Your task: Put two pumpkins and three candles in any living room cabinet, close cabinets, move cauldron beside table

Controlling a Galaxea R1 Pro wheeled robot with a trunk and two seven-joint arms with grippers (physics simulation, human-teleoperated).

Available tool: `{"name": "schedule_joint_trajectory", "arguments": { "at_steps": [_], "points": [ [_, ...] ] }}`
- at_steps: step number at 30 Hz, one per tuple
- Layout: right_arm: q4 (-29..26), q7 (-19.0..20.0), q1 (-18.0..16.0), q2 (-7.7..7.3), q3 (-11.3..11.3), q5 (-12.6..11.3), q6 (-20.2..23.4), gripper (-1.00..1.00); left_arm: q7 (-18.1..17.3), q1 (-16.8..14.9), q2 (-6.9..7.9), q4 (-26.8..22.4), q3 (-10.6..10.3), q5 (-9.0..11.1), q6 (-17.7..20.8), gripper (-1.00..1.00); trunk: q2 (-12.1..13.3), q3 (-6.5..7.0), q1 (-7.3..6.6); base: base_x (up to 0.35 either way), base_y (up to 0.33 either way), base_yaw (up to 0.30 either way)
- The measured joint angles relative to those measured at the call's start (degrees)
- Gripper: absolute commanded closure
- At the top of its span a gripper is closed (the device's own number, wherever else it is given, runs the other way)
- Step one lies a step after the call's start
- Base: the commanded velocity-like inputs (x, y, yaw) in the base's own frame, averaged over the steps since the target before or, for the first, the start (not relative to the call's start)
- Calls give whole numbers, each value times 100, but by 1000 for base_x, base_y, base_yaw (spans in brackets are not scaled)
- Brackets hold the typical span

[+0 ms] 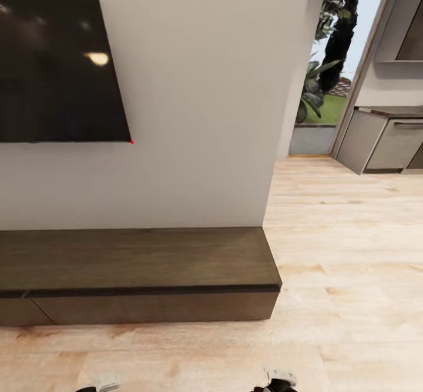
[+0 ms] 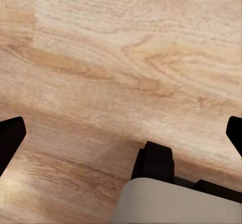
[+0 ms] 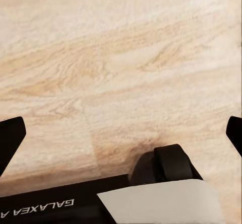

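Observation:
A long low dark-brown cabinet (image 1: 138, 277) stands against the white wall ahead, its drawer fronts shut and its top bare. In the left wrist view my left gripper (image 2: 121, 136) is open, its black fingertips (image 2: 10, 136) wide apart over bare wood floor. In the right wrist view my right gripper (image 3: 121, 136) is open too, one fingertip (image 3: 10, 136) at each side, nothing between them. Both arms hang low, their tips just showing at the head view's lower edge. Pumpkins, candles and cauldron are out of view.
A black TV (image 1: 59, 63) hangs on the wall above the cabinet. To the right, wood floor (image 1: 346, 251) runs toward a glass door (image 1: 329, 69) with plants outside and grey kitchen cupboards (image 1: 388, 139). Parts of my own base (image 3: 161, 204) show below the wrist cameras.

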Motion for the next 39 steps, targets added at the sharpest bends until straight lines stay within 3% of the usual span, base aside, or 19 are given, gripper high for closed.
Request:
{"name": "schedule_joint_trajectory", "arguments": {
  "at_steps": [8, 12, 15, 22, 26, 32, 39],
  "points": [
    [161, 4, 427, -129, -9, -17, -434, -100, 11, -1, 9, 810, -6, -189, -924, -100, 321, 144, -176, 0, 0, 0],
    [199, 5, 646, -140, -11, -19, -602, -100, 12, 2, 10, 980, -11, -268, -1162, -100, 481, 215, -264, 0, 0, 0],
    [299, 6, 863, -152, -20, -25, -998, -100, 14, 16, 7, 1072, -14, -309, -1311, -100, 601, 269, -330, 0, 0, 0],
    [821, -22, 1078, -335, -17, 1, -1673, -100, 25, 55, 1, 1659, -15, -421, -1908, -100, 882, 395, -483, 0, 0, 0],
    [870, -20, 1283, -377, -18, 19, -1909, -100, 25, 101, -3, 1707, -17, -503, -2025, -100, 1043, 467, -571, 0, 0, 0],
    [880, -22, 1361, -601, -16, 1, -1936, -100, 23, 174, -12, 1769, -25, -536, -2062, -100, 1283, 560, -703, 0, 0, 0],
    [892, -21, 1366, -629, -14, 6, -1921, -100, 21, 304, -54, 1832, -33, -540, -2056, -100, 1564, 624, -857, 0, 0, 0]
  ]
}}
